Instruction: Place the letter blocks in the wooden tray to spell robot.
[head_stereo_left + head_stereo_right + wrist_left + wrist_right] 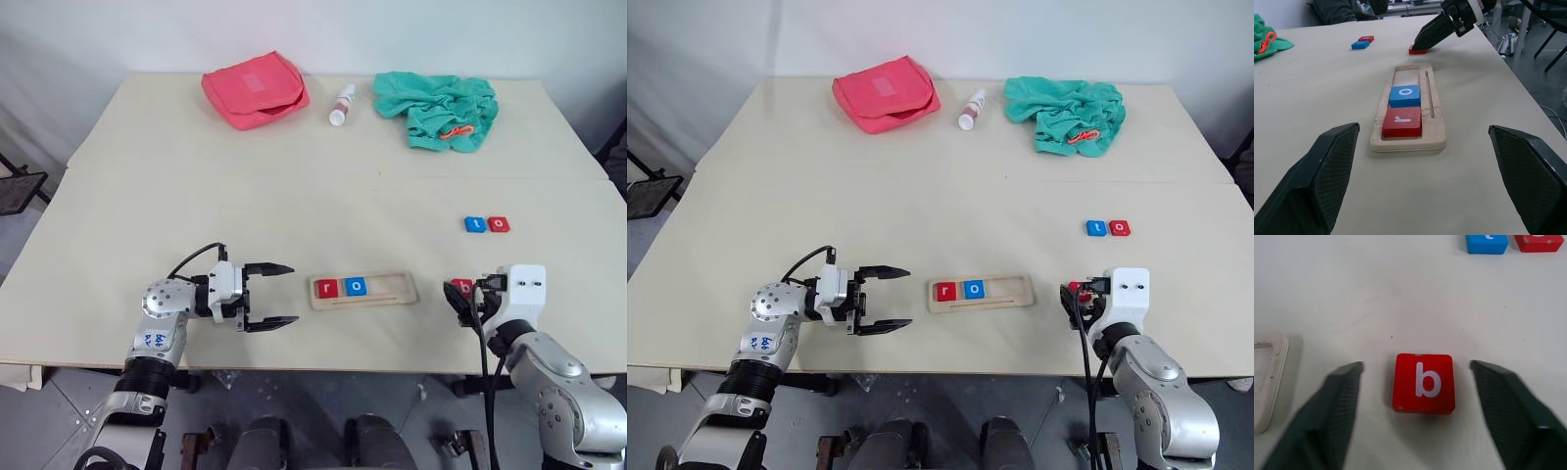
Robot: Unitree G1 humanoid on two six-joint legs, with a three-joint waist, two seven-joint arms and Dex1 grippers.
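Red "b" block point(1424, 383) lies flat on desk point(294, 186) between right hand's point(1415, 401) spread fingers, not touched. Wooden tray point(363, 291) sits just left of it w/ red "r" point(326, 288) & blue "o" point(356, 287) inside. Blue "t" point(475, 224) & red "o" point(499, 224) rest farther back. Left hand point(271, 295) hovers spread, empty, beside tray's left end.

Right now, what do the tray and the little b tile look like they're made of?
The wooden tray looks like pale, unvarnished layered wood: thin ply lines show along its edge, and the surface is matt. The red b block looks like painted wood or perhaps plastic: a smooth, even red coat with small chips at its corners and a white letter.
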